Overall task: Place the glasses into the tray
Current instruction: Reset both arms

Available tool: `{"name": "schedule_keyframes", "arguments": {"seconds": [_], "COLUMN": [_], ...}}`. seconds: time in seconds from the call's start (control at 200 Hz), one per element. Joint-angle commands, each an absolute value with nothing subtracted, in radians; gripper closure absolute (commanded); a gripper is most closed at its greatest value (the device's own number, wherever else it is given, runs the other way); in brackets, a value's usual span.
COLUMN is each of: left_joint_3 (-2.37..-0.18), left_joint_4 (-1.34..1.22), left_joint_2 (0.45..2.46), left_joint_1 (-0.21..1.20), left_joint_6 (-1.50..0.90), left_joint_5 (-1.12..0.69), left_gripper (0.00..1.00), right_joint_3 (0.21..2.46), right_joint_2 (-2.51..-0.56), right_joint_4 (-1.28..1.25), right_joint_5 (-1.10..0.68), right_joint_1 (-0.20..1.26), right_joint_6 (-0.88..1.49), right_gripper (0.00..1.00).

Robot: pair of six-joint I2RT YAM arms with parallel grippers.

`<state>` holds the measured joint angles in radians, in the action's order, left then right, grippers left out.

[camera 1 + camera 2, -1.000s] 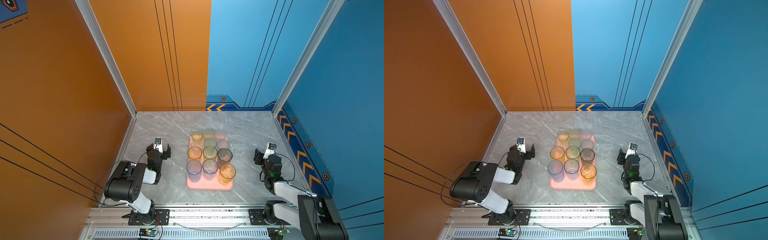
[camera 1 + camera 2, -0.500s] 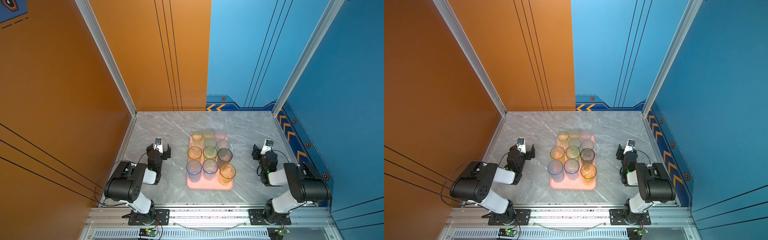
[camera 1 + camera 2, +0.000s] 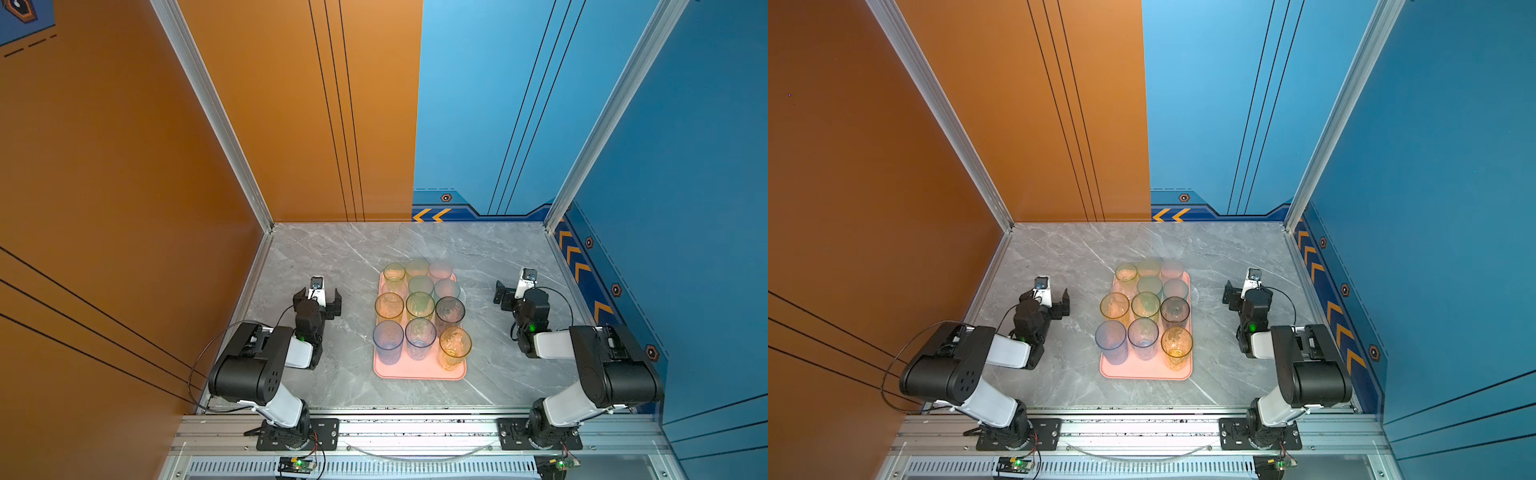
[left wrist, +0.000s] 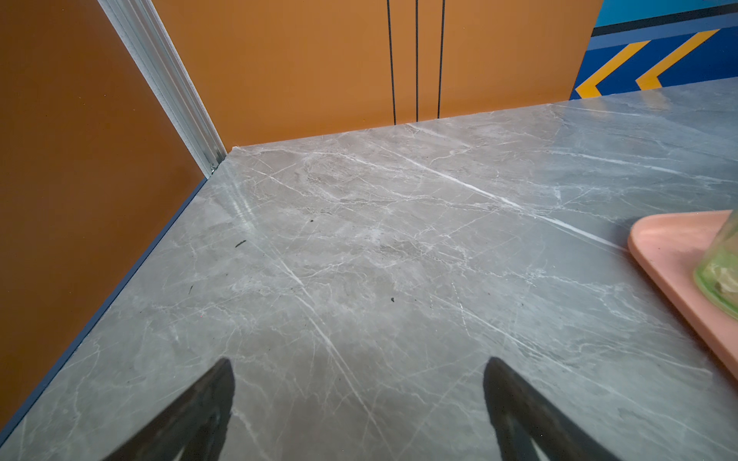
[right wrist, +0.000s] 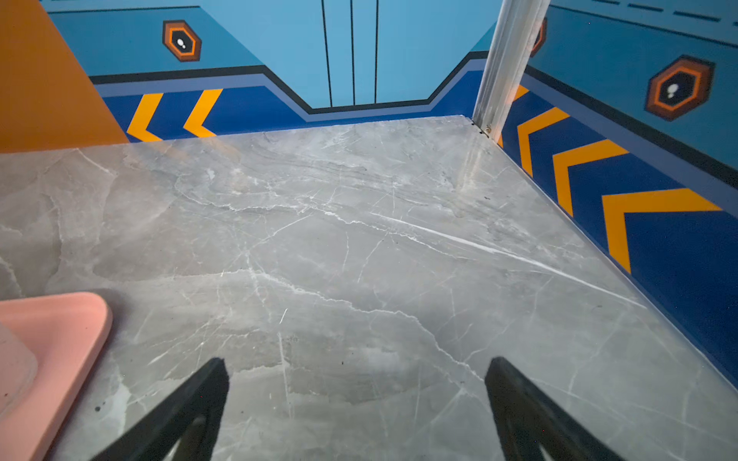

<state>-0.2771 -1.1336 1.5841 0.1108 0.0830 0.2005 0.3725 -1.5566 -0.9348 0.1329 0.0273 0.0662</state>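
Glasses (image 3: 419, 305), about a dozen in green, yellow, amber, blue, teal, grey, pinkish and clear tints, stand upright in rows of three on the tray (image 3: 419, 372), packed close and filling most of it. In both top views the pink tray (image 3: 1146, 374) lies midway between the left and right edges of the worktop (image 3: 353, 257), its long sides facing the arms and its near rim closer to the near edge than its far rim is to the far edge.

A broad band of bare worktop runs from the tray's far rim to the far edge and into both far corners. A narrower strip lies between the near rim and the near edge.

The left tool (image 3: 318, 300) sits between the tray's left rim and the left edge, its jaws spread apart and holding nothing. In its wrist view the left tool (image 4: 359, 361) has only bare stone between the fingers, with a tray corner (image 4: 659, 247) and a green glass (image 4: 719, 271) off to one side.

The right tool (image 3: 519, 296) sits between the tray's right rim and the right edge, jaws also spread wide and holding nothing. Its wrist view shows the right tool (image 5: 357, 361) over bare stone reaching to the far right corner, with a tray corner (image 5: 72, 319) at the side.
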Motion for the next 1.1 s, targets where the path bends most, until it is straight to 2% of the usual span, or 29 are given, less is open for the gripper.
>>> {"name": "schedule_keyframes", "arguments": {"seconds": [0.0,1.092], "left_joint_3": [-0.284,-0.304], "left_joint_4": [-1.135,-1.087], "left_joint_2": [1.578,1.575], "left_joint_1": [0.112,0.103], "left_joint_6": [0.092,0.085], "left_joint_5": [0.216,0.204], "left_gripper": [0.02,0.03], "right_joint_3": [0.373,0.370], "right_joint_2": [-1.548,-1.548], "right_joint_4": [-0.916,-0.916], "right_joint_5": [0.138,0.144], "right_joint_1": [0.031,0.034], "right_joint_6": [0.062,0.060], "right_gripper": [0.00,0.00]}}
